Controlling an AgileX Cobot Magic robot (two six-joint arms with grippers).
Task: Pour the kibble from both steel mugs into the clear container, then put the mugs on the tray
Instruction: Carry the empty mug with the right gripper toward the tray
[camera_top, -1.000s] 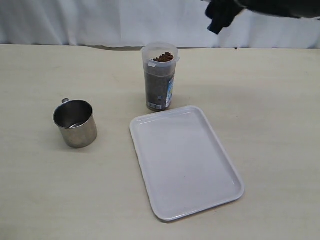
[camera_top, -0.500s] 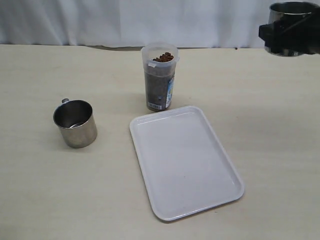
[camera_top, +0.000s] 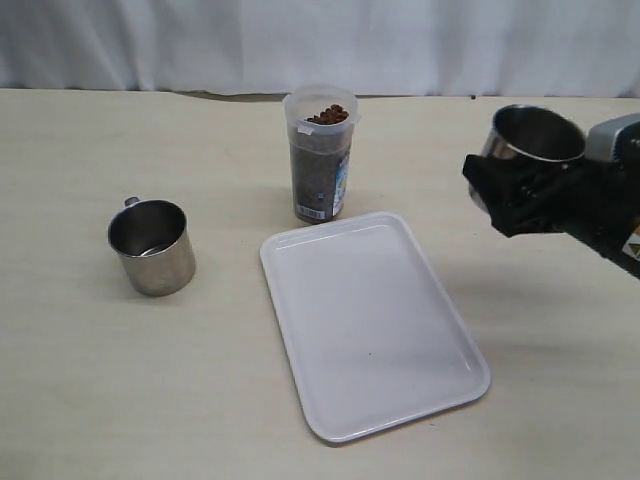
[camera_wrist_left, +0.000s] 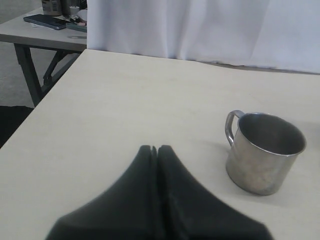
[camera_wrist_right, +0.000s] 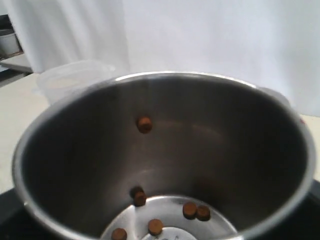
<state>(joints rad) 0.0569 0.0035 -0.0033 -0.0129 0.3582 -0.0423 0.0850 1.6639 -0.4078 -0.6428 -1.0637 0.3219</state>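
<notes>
The right gripper, its arm cut off at the right edge, clasps a steel mug in the air right of the tray; a few pellets lie inside. The left gripper, pressed closed and empty, is near the other steel mug, which stands left of the tray. The clear container, beyond the tray, is nearly full of kibble.

A white curtain hangs behind the beige table.

My right arm runs off the edge. Up close, the mug hides most of my right gripper; the cup looks blurry.
</notes>
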